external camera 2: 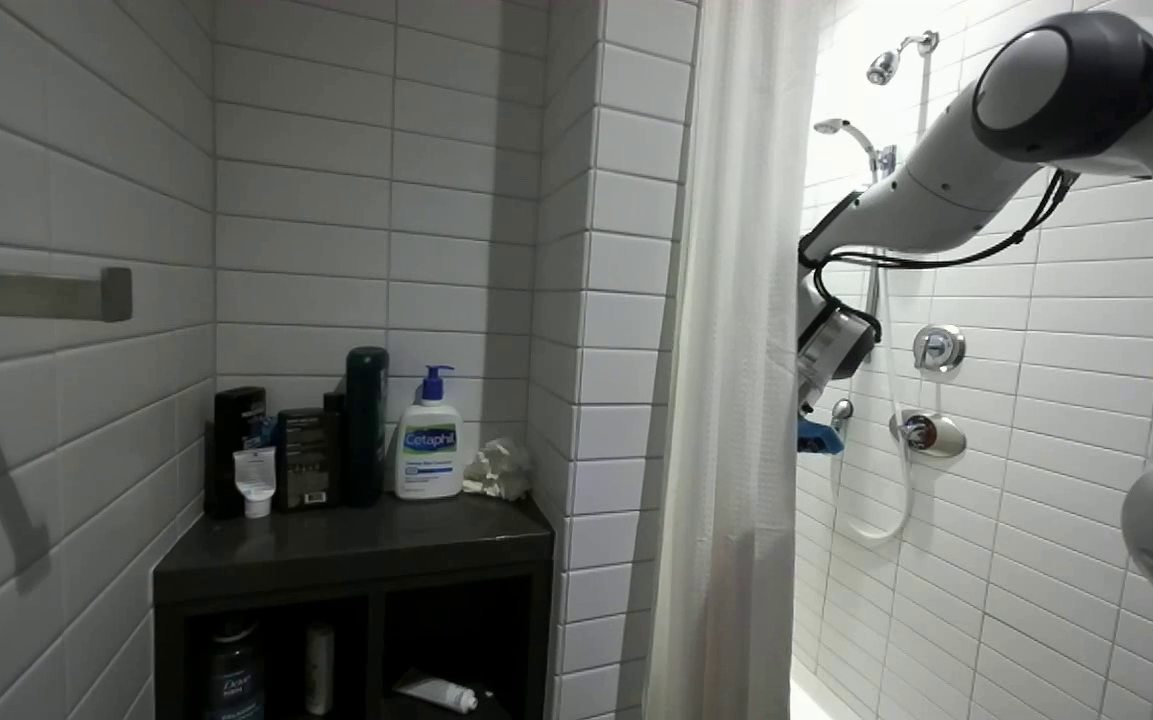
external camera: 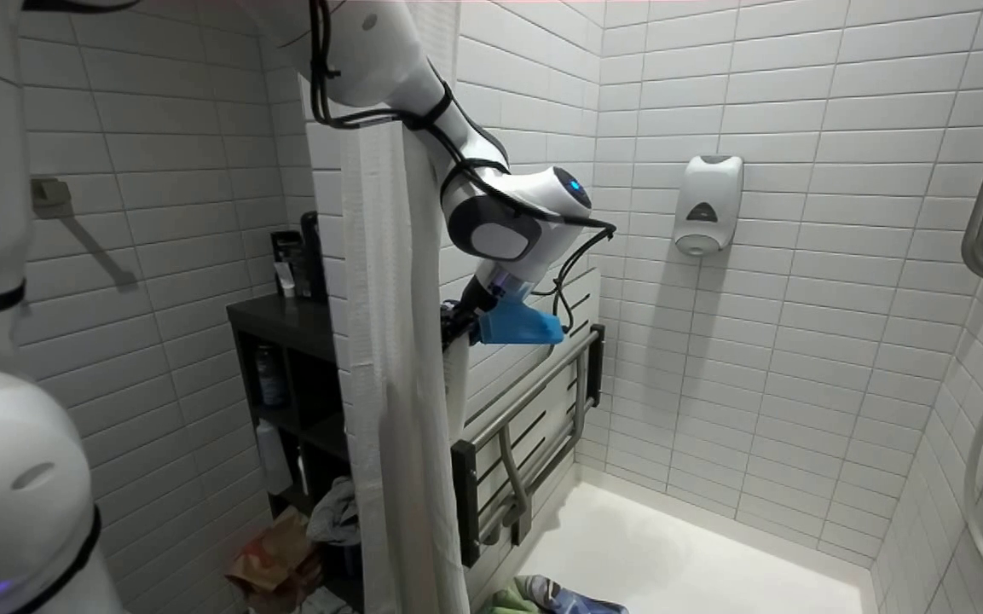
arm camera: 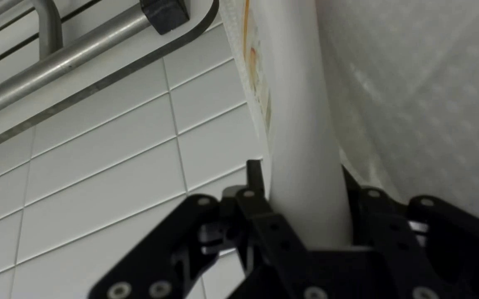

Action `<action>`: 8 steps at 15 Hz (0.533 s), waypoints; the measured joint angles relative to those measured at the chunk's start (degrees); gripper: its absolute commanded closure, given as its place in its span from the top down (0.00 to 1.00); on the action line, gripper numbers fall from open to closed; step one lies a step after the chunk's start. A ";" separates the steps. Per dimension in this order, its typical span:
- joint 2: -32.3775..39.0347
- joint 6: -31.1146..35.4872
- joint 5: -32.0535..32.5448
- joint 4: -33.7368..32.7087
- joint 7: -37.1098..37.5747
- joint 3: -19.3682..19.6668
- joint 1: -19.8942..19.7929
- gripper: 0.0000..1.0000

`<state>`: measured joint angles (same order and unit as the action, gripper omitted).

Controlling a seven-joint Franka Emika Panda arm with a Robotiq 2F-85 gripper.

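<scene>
Dark shelf (external camera 2: 356, 575): lower left, in an exterior view
Shelf top (external camera 2: 336, 530): dark packages (external camera 2: 308, 460), white tube (external camera 2: 255, 472), green bottle (external camera 2: 366, 430), Cetaphil bottle (external camera 2: 428, 455), crumpled wad (external camera 2: 499, 470)
Left compartment (external camera 2: 283, 665): Dove container (external camera 2: 236, 670), pale bottle (external camera 2: 319, 668)
Right compartment (external camera 2: 466, 640): lying tube (external camera 2: 436, 690)

In the wrist view, the gripper (arm camera: 303, 182) is black; at one o'clock, the tube-like thing (arm camera: 293, 62) is white; at two, the curtain (arm camera: 430, 62) is greyish with pale dots; at eight, the tiles (arm camera: 98, 201) are white with grey lines. In an exterior view, at six o'clock of the arm (external camera: 542, 192), a piece (external camera: 518, 326) is blue.
</scene>
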<state>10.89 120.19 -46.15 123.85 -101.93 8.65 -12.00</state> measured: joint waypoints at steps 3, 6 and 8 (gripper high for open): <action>0.49 0.00 1.03 0.78 -0.10 -0.48 0.00 0.16; 0.83 0.00 1.91 1.63 -0.69 -0.94 0.02 0.16; 0.84 0.03 2.30 2.23 -1.36 -1.27 0.06 0.16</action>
<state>11.73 120.22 -43.84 126.07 -103.29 7.38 -11.94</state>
